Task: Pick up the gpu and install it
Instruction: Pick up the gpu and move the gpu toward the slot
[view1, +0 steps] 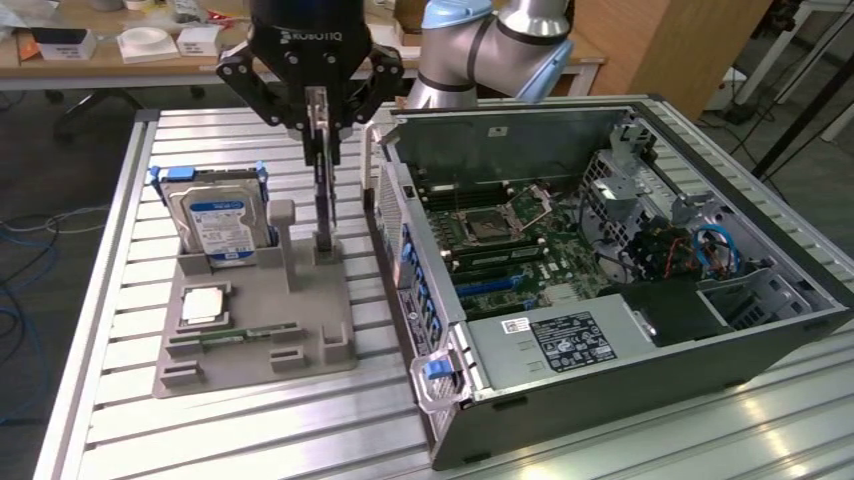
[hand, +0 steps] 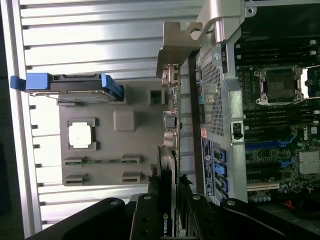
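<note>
Resting on slatted metal worktop (view1: 94, 420): open dark computer case (view1: 601, 390) | grey plastic holder (view1: 254, 300) beside it | thin black gpu card (view1: 322, 190) upright at holder slot | black gripper (view1: 318, 120) clamped on its top | risk: card may pivot in pinch, strike case wall.

It was a robotics lab: an aluminium-slat table (view1: 114, 300) carried an opened computer case (view1: 601, 395), with cluttered wooden benches (view1: 134, 70) behind.
</note>
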